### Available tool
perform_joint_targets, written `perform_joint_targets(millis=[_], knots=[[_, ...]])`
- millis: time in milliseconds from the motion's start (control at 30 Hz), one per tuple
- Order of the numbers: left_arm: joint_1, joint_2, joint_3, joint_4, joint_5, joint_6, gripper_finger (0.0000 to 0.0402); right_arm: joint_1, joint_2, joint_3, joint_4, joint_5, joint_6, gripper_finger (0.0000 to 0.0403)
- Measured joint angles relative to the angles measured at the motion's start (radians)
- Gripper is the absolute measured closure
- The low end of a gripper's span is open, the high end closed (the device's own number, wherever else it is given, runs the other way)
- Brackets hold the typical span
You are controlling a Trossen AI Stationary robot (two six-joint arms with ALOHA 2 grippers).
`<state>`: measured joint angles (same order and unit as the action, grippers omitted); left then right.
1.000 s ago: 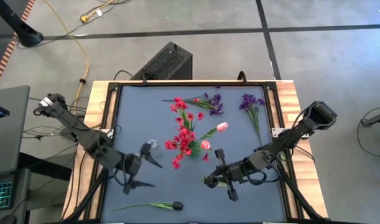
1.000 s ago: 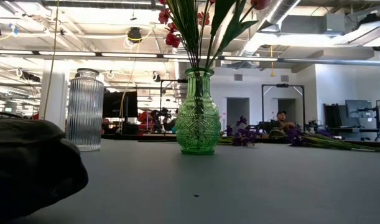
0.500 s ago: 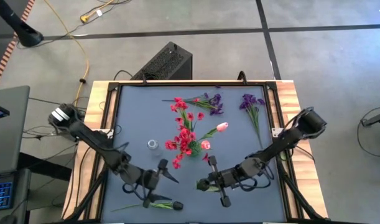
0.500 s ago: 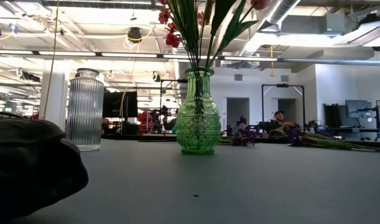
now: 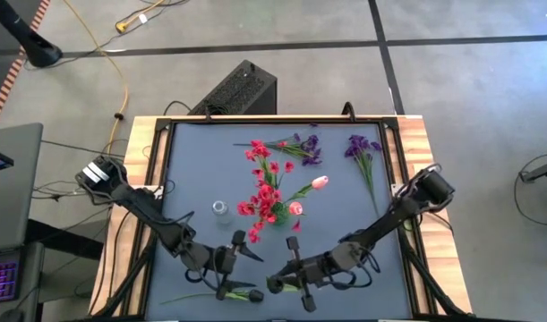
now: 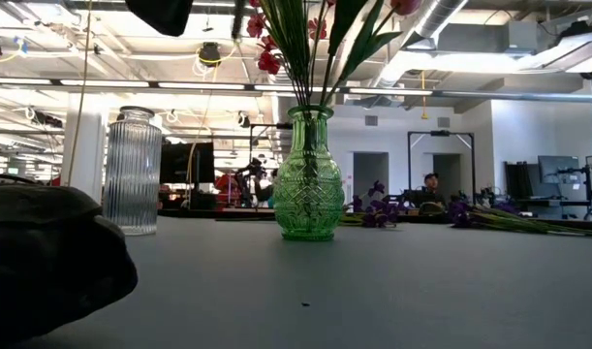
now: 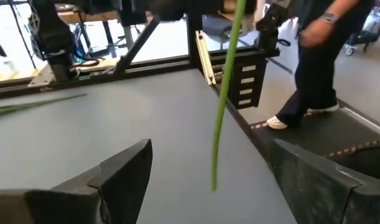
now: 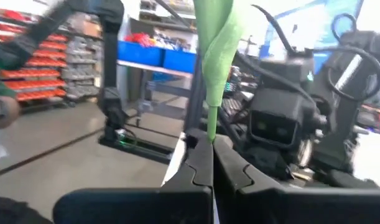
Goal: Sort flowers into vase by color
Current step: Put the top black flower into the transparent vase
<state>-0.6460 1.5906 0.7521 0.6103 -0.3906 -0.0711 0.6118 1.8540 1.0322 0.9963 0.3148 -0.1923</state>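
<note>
Two dark tools: left [image 5: 240, 259] gapes empty; right [image 8: 205, 163] pinches a thin green stem [image 8: 213, 74].

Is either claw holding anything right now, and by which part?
The right claw is shut on a green flower stem, pinching it just below the leaves between the fingertips. The left claw is open and holds nothing.

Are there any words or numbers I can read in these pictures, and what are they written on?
None can be read.
The blue bins and red shelves in the right wrist view carry nothing legible.
The green vase and the clear ribbed vase bear only patterns, no writing.
</note>
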Motion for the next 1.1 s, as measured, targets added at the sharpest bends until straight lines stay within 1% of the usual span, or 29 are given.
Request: perform_joint_targets(millis=[133, 267, 467, 733, 833, 1100], knots=[[0.002, 0.000, 0.000, 0.033, 0.055, 0.002, 0.0093, -0.018, 0.031, 0.032, -0.001, 0.030, 0.000, 0.0382], [0.001, 0.000, 0.001, 0.061, 0.074, 0.002, 0.0093, -0.032, 0.050, 0.051, -0.001, 0.036, -0.002, 0.0382], [0.001, 0.000, 0.002, 0.111, 0.072, 0.003, 0.0093, -0.044, 0.051, 0.056, 0.007, 0.036, -0.003, 0.0382], [0.002, 0.000, 0.002, 0.124, 0.081, 0.024, 0.0095, -0.049, 0.051, 0.059, 0.012, 0.036, -0.016, 0.0382], [0.002, 0.000, 0.002, 0.126, 0.081, 0.024, 0.0112, -0.054, 0.051, 0.059, 0.010, 0.036, -0.018, 0.0382], [0.002, 0.000, 0.002, 0.125, 0.062, 0.026, 0.0200, -0.075, 0.051, 0.059, 0.008, 0.035, -0.018, 0.0382]])
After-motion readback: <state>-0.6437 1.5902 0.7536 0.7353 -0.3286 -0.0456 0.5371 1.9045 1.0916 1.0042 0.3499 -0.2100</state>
